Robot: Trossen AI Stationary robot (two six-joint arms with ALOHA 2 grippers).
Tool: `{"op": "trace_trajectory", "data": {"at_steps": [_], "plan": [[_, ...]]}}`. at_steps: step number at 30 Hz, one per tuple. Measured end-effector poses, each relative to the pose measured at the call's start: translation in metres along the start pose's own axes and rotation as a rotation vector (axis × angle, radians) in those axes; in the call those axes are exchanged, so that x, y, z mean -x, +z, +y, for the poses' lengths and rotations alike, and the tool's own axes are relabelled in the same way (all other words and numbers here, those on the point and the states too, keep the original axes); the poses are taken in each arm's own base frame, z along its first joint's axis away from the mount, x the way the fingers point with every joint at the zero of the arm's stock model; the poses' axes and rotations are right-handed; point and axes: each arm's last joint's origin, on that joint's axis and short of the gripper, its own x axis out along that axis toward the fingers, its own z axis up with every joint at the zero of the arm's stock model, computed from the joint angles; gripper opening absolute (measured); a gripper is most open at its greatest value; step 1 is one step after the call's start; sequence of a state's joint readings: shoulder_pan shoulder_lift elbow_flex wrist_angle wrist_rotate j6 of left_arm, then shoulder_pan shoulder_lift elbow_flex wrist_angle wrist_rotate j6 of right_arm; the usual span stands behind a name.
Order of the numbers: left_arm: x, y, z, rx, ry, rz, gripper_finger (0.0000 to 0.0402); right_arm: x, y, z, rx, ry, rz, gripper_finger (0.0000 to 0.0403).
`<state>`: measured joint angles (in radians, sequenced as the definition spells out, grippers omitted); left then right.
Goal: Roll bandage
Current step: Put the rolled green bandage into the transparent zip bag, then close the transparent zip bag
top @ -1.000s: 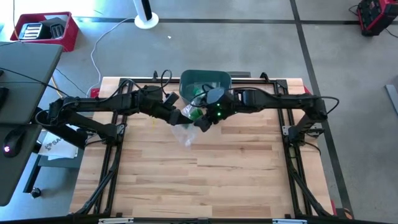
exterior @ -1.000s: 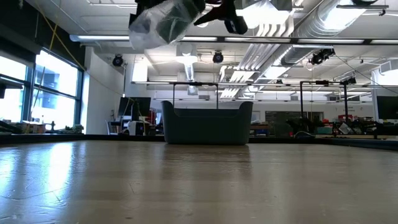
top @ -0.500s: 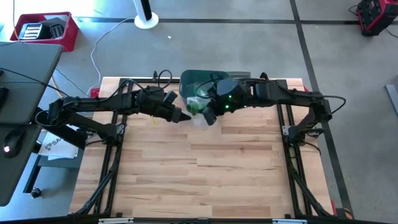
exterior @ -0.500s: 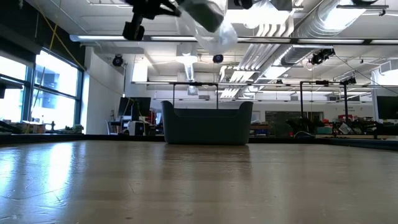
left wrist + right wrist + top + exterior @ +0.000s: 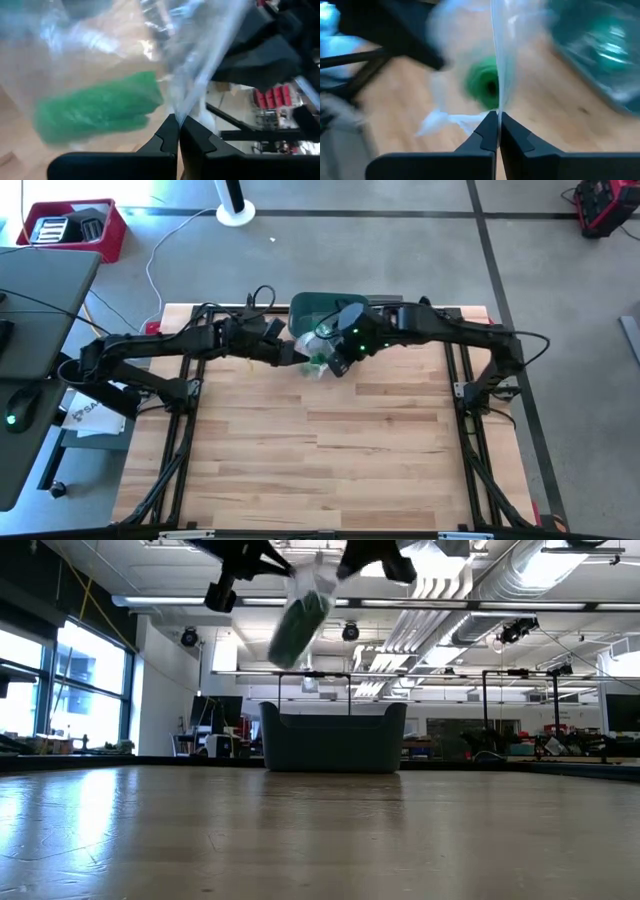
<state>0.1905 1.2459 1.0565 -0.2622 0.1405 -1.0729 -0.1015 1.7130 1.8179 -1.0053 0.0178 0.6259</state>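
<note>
Crinkly clear plastic bag (image 5: 300,610), soft green bandage roll (image 5: 97,107) inside. Pinched by left gripper (image 5: 177,131) and right gripper (image 5: 496,125), above pale wood-plank worktop (image 5: 330,440). No legible writing.

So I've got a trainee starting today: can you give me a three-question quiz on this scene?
1. True or false: both hands are shut on the clear bag.
2. The green bandage roll is: A) inside the bag, B) on the table, C) in the dark bin.
3. The bag hangs ____ the table.

Key: 1 true: left hand and right hand both pinch its film. 2 A. 3 above.
</note>
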Motion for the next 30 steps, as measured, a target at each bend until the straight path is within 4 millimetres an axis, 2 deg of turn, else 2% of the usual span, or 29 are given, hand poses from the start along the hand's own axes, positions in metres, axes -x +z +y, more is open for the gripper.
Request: {"op": "trace_trajectory", "data": {"at_steps": [4,8,14,17,20,23,26,30], "plan": [[0.003,0.003,-0.003,0.009,-0.017,0.001,0.0,0.006,0.009,-0.003,0.088,0.117,0.0,0.0002],[0.003,0.006,-0.002,0.023,-0.03,0.022,0.0,0.002,0.015,-0.013,0.223,0.117,0.009,0.0019],[0.005,0.012,0.001,0.061,-0.068,0.09,0.0,0.022,0.035,-0.026,0.41,0.278,-0.019,0.0115],[0.006,0.013,0.002,0.063,-0.091,0.129,0.0,0.041,0.046,-0.029,0.607,0.381,-0.092,0.016],[0.007,0.014,0.001,0.06,-0.134,0.178,0.0,0.066,0.055,-0.023,0.814,0.426,-0.209,0.0185],[0.008,0.014,-0.004,0.026,-0.212,0.229,0.0,0.075,0.065,-0.025,0.878,0.334,-0.304,0.0192],[0.009,0.011,-0.01,0.004,-0.294,0.304,0.0,0.069,0.072,-0.035,0.917,0.298,-0.305,0.0193],[0.009,0.005,-0.014,-0.013,-0.342,0.386,0.0,0.046,0.077,-0.045,0.955,0.428,-0.249,0.0193]]}}
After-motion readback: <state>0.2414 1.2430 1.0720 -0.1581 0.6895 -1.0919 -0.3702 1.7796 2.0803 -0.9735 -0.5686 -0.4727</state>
